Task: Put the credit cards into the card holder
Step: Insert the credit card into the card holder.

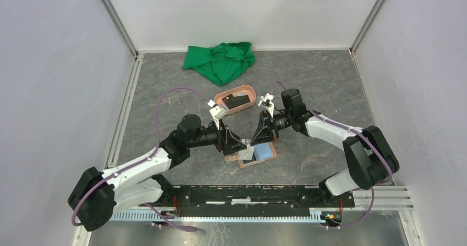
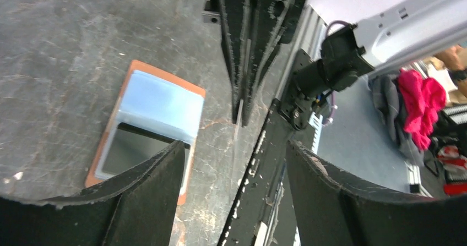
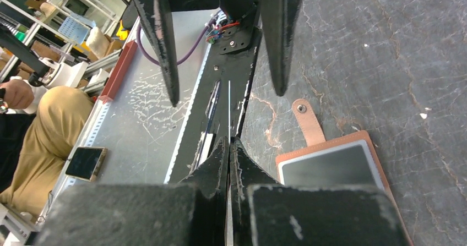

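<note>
Card (image 3: 229, 105) pinched edge-on in R gripper (image 3: 229, 145); L gripper (image 2: 234, 147) open.

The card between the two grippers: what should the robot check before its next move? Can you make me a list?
1. Right gripper shut on held card: ok.
2. Left gripper open, card between its jaws: ok.
3. Left gripper gripping it: not ok, not closed yet.
4. Wallet open, flat on table: ok.
5. Free pocket in wallet: cannot tell; blue card and dark card show there.
6. All cards put away: not ok; another card lies in tray.
</note>
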Controlling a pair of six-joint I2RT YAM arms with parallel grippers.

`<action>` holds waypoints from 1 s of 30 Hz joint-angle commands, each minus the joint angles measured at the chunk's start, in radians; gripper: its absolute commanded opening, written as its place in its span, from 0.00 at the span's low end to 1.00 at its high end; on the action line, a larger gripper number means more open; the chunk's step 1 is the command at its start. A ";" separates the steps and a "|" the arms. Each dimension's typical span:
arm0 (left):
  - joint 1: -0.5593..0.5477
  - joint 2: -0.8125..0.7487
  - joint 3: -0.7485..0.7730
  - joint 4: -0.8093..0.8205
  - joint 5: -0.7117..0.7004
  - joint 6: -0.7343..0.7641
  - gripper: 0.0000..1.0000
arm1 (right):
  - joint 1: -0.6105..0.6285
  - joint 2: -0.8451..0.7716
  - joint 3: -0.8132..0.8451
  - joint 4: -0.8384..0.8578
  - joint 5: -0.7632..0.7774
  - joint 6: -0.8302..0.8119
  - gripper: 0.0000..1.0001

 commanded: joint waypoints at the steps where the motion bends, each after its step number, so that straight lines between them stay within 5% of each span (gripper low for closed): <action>1: 0.002 0.000 -0.004 0.114 0.119 -0.033 0.72 | -0.002 0.016 0.045 -0.017 -0.041 -0.027 0.00; 8: 0.001 -0.068 -0.070 0.152 0.057 -0.085 0.63 | -0.001 0.022 0.051 -0.031 -0.041 -0.037 0.00; 30: -0.007 0.077 -0.126 0.309 0.094 -0.173 0.38 | -0.008 0.043 0.069 -0.061 -0.054 -0.062 0.00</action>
